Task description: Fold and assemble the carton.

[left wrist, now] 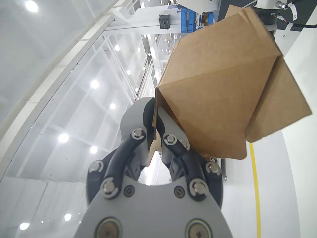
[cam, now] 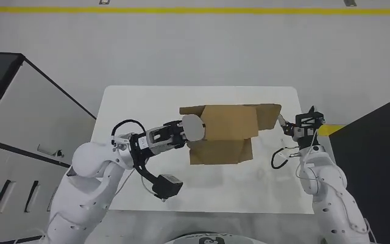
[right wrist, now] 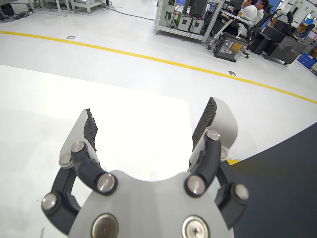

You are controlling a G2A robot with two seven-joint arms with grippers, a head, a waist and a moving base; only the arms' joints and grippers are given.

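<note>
At the carton's nine o'clock edge, the left arm reaches in from the table's eight o'clock corner, elbow bent, and the left gripper is clamped on a cardboard wall. The carton, half-formed with its flaps loose, is over the middle of the white table. Just beside its three o'clock flap end, the right arm comes up from five o'clock, and the right gripper has its fingers spread wide, holding nothing.

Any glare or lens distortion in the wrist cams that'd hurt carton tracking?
Left wrist view: ceiling lamps bloom brightly behind the carton, clamped in the left pincer; the cardboard itself is evenly lit. Right wrist view: the yellow floor line bows, so wide-angle distortion; the white table glares around the open right pincer.
</note>
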